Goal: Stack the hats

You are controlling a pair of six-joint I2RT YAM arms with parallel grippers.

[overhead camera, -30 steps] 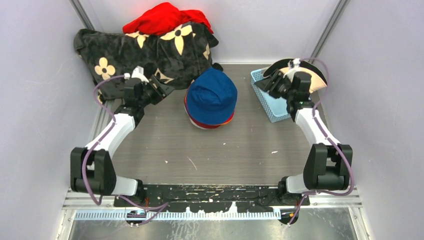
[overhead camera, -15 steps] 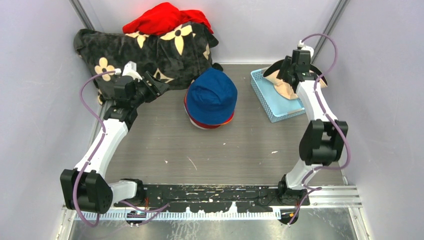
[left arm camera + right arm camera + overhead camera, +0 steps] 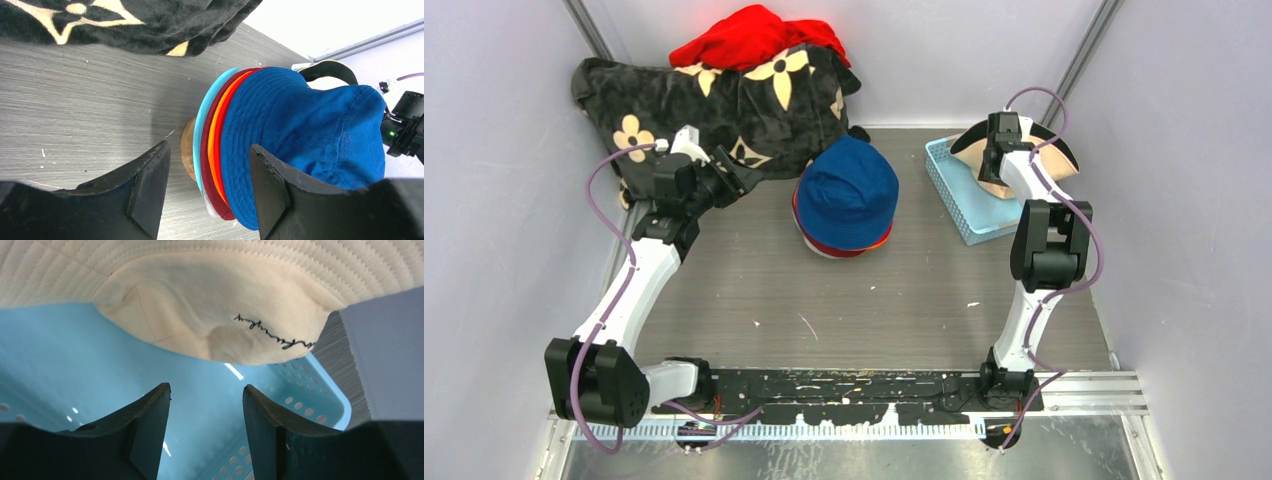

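The left gripper [image 3: 209,149] stands partly open and holds nothing; it points rightward at the stack of hats [image 3: 847,200] from just left of it and touches none of them. It sits at the near edge of the black blanket with cream flower marks [image 3: 714,100]. The right gripper [image 3: 206,387] is likewise partly open and empty. It hangs over the light blue perforated basket [image 3: 75,355], close to the cream hat [image 3: 215,325] but not gripping it.

The stack stands at the middle of the grey table [image 3: 874,310], toward the far side. The royal blue hat [image 3: 310,130] is on top, with red, orange [image 3: 214,145], maroon [image 3: 206,155] and teal [image 3: 202,120] brims showing beneath it. The cream hat, with black script stitched on its crown, lies in the basket at the far right. A red cloth heap [image 3: 754,35] tops the blanket in the far left corner.
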